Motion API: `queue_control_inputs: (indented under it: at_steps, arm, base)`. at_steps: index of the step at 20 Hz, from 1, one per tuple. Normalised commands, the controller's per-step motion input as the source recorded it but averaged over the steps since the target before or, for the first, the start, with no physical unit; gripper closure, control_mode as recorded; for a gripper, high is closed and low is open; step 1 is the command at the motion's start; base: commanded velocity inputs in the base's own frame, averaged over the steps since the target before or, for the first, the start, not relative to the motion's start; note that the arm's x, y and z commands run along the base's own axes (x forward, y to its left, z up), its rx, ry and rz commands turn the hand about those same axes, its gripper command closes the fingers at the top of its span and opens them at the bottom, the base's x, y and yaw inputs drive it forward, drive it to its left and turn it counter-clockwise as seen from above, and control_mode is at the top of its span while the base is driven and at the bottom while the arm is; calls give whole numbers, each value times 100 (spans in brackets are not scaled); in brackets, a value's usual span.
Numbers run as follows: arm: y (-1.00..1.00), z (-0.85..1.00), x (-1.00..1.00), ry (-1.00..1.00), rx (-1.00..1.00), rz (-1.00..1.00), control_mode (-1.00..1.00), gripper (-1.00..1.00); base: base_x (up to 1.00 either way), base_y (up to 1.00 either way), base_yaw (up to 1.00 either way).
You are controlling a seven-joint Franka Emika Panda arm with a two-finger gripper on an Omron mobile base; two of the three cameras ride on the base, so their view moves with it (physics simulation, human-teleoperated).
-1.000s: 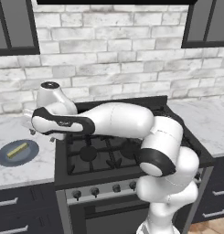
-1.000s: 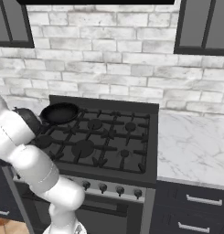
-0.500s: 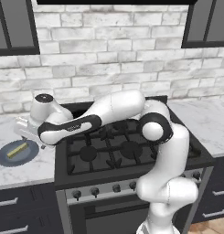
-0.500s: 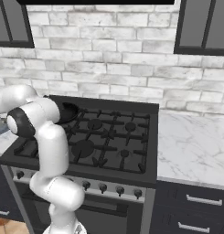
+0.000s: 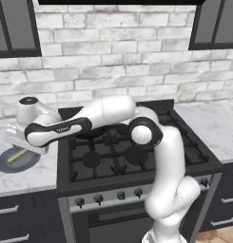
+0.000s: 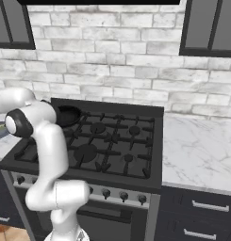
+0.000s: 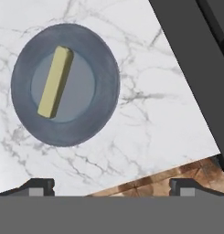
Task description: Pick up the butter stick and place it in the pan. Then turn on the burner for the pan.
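The butter stick (image 7: 55, 81) is a pale yellow bar lying on a blue-grey round plate (image 7: 97, 109) on the marble counter left of the stove. In the left base view the butter stick (image 5: 16, 155) rests on the plate (image 5: 4, 165) just below my hand. My gripper (image 7: 112, 185) hangs above the plate's side, back from the counter's front edge, open with nothing between its fingertips (image 7: 38, 184). From the left base view my gripper (image 5: 24, 146) sits over the plate's near-right side. The black pan (image 6: 69, 115) stands on the stove's back-left burner, partly behind my arm.
The black stove (image 5: 132, 156) lies right of the plate, its dark side (image 7: 195, 68) running along the hand view's right. Burner knobs (image 6: 105, 193) line the stove front. Marble counter (image 6: 202, 146) extends to the stove's right. Wood floor (image 7: 168, 178) shows past the counter edge.
My arm has swung left across the stove and the hand has come down over the plate with the butter stick. The jaws have stayed wide apart.
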Motion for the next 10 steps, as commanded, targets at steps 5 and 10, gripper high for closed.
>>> queue_control_inputs:
  at_steps: [5,10]
  arm:
    - [7,0,12,11,-3,0,-100,-100]
    - [0,-7,30,2,-3,0,-100,-100]
  base:
    - [0,0,0]
    - [0,0,0]
